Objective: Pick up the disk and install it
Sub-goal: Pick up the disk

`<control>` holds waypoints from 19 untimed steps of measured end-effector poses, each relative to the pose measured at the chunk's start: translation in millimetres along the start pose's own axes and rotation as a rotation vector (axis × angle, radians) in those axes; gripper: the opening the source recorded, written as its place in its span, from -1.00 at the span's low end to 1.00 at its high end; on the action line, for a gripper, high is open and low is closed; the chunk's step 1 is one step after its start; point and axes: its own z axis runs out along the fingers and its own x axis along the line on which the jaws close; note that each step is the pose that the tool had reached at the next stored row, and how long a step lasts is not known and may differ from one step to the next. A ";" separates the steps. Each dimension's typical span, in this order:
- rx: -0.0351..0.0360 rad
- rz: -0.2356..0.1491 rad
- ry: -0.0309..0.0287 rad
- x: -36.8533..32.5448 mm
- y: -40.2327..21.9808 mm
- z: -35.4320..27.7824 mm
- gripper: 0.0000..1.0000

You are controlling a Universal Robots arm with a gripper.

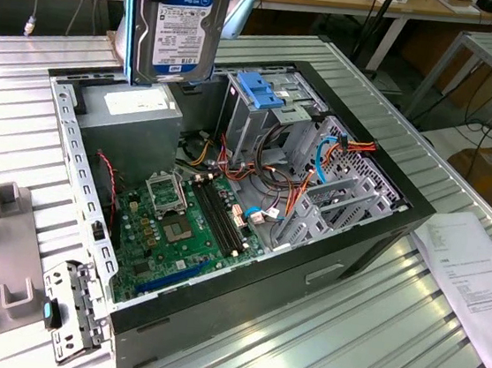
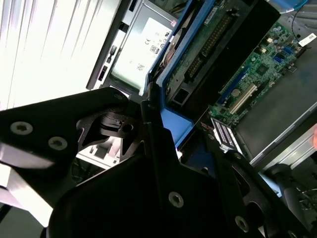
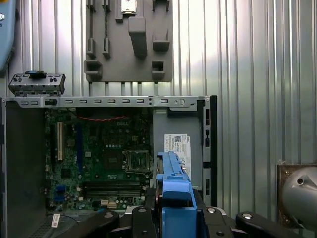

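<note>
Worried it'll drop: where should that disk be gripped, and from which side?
Probably pinch the disk across its thin side, on the two broad flat faces near the upper end, coming from above: it hangs upright, and those faces are parallel.

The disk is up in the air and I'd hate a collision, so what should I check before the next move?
1. Grip: ok. The end effector clamps the disk by its blue rails in both wrist views.
2. Clearance: ok. The disk hangs upright above the open case, clear of its walls.
3. Alignment with the drive cage: not ok. The disk is off to the exterior view's left of it.
4. Bay free: cannot tell. The blue latch covers the cage top.
5. Cables: cannot tell. Orange and blue ones run close beside the cage.
</note>
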 end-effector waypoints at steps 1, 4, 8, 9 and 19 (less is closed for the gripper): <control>0.0000 0.000 0.0001 1.0 -0.1 0.0 -0.26; 0.0000 0.000 0.0000 4.2 -0.4 0.1 -0.26; 0.0001 0.000 -0.0001 7.2 -0.8 0.1 -0.26; 0.0001 0.000 -0.0001 7.8 -0.9 0.1 -0.26; 0.0000 0.000 0.0000 15.1 -2.6 0.2 -0.26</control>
